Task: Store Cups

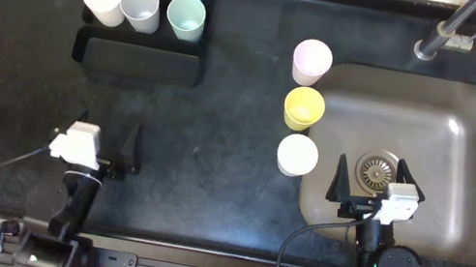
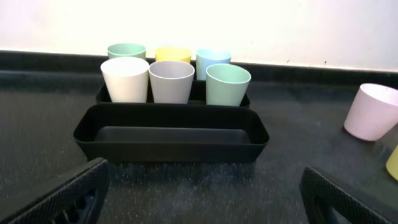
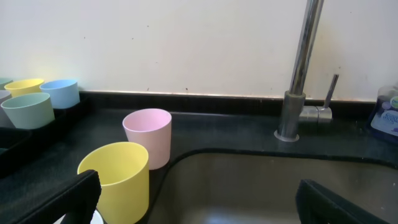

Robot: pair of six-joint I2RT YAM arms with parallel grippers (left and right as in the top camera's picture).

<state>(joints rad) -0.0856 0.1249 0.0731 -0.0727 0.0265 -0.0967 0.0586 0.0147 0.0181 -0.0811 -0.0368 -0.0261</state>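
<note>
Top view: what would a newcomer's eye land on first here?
Probably the column of three loose plastic cups, a pink cup, a yellow cup and a white cup, standing upright on the dark counter along the left rim of the steel sink. Next, the six pastel cups packed in two rows at the counter's far left, with an empty black plastic bin just on the arms' side of them.

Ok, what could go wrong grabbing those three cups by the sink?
The pink cup, yellow cup and white cup stand in a tight line at the sink rim; the open right gripper could knock a neighbour into the basin. The tray has its free compartment beside six stored cups; a careless drop-off may topple them.
</note>
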